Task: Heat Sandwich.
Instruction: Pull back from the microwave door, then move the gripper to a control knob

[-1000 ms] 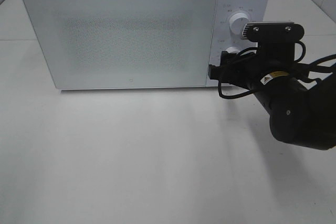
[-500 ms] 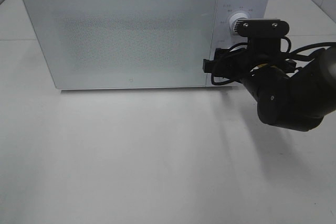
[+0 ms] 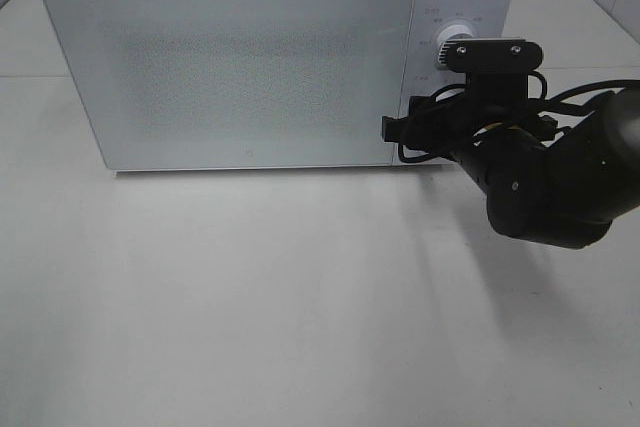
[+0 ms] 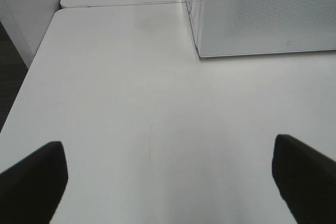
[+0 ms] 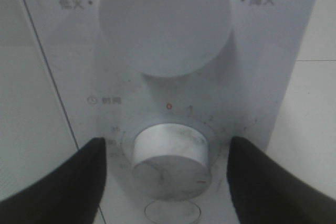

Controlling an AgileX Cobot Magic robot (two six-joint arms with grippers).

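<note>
The white microwave (image 3: 250, 67) stands at the back of the table with its door shut; the sandwich is hidden. My right gripper (image 3: 432, 115) is pressed up to the control panel on the microwave's right side. In the right wrist view its dark fingers (image 5: 94, 171) straddle the lower timer knob (image 5: 169, 161), open, with a small gap on each side. The larger power knob (image 5: 165, 22) sits above it. My left gripper (image 4: 168, 148) is open wide over bare table, away from the microwave's (image 4: 262, 14) left front corner.
A white tabletop (image 3: 250, 297) spreads in front of the microwave. The table's left edge (image 4: 31, 66) drops off to a dark floor. The right arm's black body (image 3: 550, 187) and cables hang in front of the panel.
My right arm has moved left and in toward the control panel, bringing its fingers around the lower knob, and they have drawn a little closer together. The left gripper has not moved.
</note>
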